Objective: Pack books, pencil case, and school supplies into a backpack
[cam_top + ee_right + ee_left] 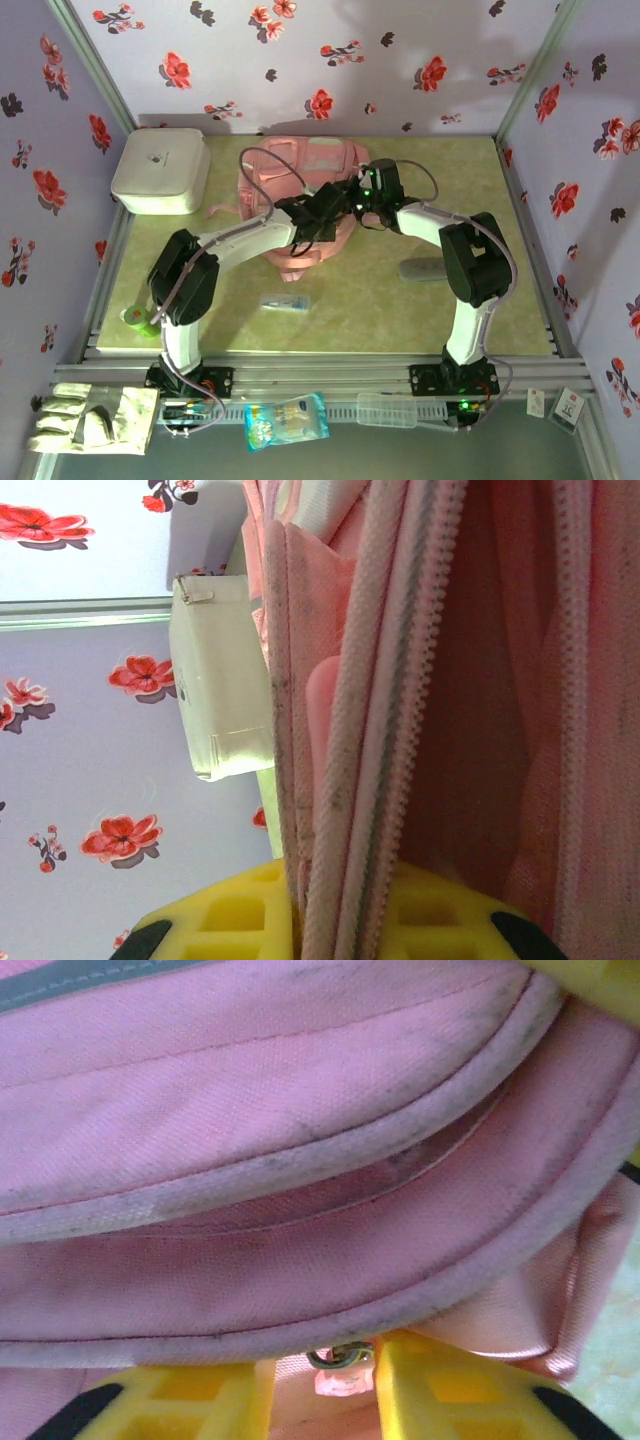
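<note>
Pink fabric backpack (pixel 300 195) lies flat on the green tabletop (pixel 350 320), and from what I can see the packing has hardly begun. The flat grey oblong pencil case (pixel 420 270) sits on the table to the backpack's right. The small clear packet with pale blue contents (pixel 285 301) lies just in front of the backpack's near end. The small green roll (pixel 137 318) stands well off to the backpack's near left. I can find no books on the table, and I cannot tell whether any are inside.

I judge the step in hand to be getting the main compartment open. My right gripper (pixel 340 925) is closed on the backpack's zip edge, and the band of pink zip teeth (pixel 345 780) runs out from between its yellow fingers. My left gripper (pixel 325 1395) is parted a little, with the small metal zip pull (pixel 338 1358) sitting in the gap. It does not look pinched.

The backpack's long axis runs away from me. Its rounded end is nearest, its pale-trimmed end is farthest, and its front pockets face up. The pink straps (pixel 255 170) trail off its left side toward the white rounded box (pixel 160 172).
</note>
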Robot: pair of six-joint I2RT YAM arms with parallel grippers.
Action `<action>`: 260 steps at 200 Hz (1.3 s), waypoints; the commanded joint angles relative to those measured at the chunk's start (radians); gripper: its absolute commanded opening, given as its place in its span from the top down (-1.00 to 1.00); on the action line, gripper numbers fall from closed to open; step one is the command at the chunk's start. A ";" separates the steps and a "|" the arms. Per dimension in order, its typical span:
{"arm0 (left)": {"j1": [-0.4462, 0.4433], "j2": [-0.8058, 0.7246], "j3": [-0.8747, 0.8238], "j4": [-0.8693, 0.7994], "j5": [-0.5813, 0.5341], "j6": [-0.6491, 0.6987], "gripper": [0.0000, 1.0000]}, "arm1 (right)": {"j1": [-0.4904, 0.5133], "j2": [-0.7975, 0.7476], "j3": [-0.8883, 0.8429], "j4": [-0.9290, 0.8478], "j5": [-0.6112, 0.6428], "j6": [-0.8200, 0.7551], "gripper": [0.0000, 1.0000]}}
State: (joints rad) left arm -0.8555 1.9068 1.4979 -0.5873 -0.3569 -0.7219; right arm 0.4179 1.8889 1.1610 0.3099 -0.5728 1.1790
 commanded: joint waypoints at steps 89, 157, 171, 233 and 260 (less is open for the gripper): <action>-0.011 -0.026 0.010 -0.021 -0.131 -0.037 0.94 | -0.010 -0.056 0.000 0.083 0.025 0.008 0.88; 0.035 -0.146 -0.142 -0.015 -0.045 -0.098 1.00 | -0.028 -0.055 -0.017 0.077 0.057 0.020 0.88; 0.065 -0.182 -0.208 0.013 0.003 -0.106 0.99 | -0.031 -0.056 -0.018 0.077 0.059 0.022 0.88; 0.197 -0.267 -0.371 0.200 0.261 -0.040 0.77 | -0.033 -0.054 -0.012 0.077 0.052 0.023 0.88; 0.197 -0.238 -0.336 0.183 0.274 0.014 0.54 | -0.032 -0.056 -0.012 0.080 0.047 0.024 0.88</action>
State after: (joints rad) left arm -0.6647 1.6657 1.1358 -0.4107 -0.1253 -0.7715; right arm 0.4160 1.8832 1.1442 0.3298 -0.5720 1.2011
